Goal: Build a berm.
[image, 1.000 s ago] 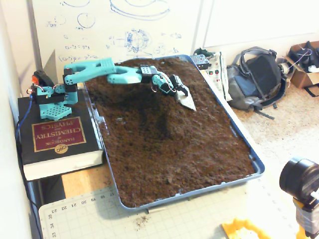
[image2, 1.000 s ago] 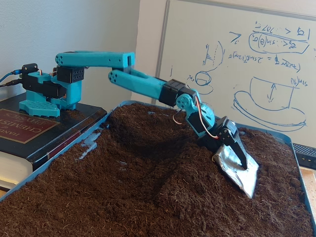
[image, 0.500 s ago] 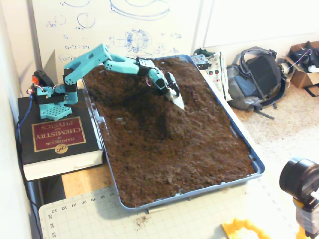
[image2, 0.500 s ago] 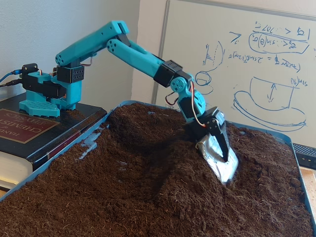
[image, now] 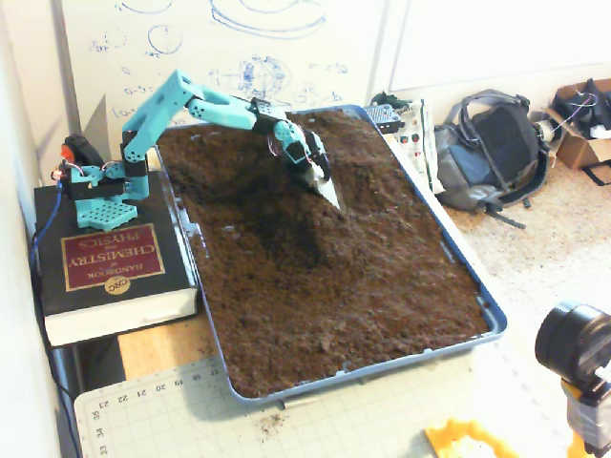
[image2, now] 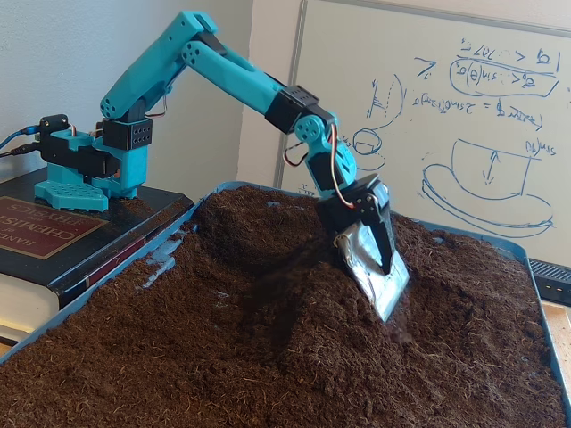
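pincer (image2: pixel 379 267): mine, black fingers clamped on a shiny metal blade (image2: pixel 373 272), tilted down
blade tip: dug into the soil (image: pixel 325 267)
berm (image2: pixel 268 241): dark ridge at the tray's (image: pixel 458 258) far end, just beside the blade
base: sits on a book (image: pixel 110 277)

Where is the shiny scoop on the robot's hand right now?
The silver scoop sits on the gripper, tip dug into the soil mound in the tray's far half. In the higher fixed view it is at upper centre, right of the book.
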Motion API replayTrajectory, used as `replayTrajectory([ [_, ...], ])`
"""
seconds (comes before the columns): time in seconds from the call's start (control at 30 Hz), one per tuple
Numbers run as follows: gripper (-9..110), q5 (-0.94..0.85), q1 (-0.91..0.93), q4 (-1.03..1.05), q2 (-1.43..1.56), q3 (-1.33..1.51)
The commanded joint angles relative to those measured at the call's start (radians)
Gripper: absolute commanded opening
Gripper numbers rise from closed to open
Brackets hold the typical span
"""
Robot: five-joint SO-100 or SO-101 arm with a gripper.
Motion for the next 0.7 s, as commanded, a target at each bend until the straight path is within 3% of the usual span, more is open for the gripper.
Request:
replayTrajectory([
  [0.0, 0, 0.008, 0.008, 0.002, 0.199, -0.021],
  [0.17, 0, 0.026, 0.011, -0.011, 0.301, -0.118],
  [0.37, 0, 0.181, -0.005, -0.012, 0.331, -0.259],
  [0.67, 1, 0.245, -0.138, -0.055, -0.069, -0.578],
])
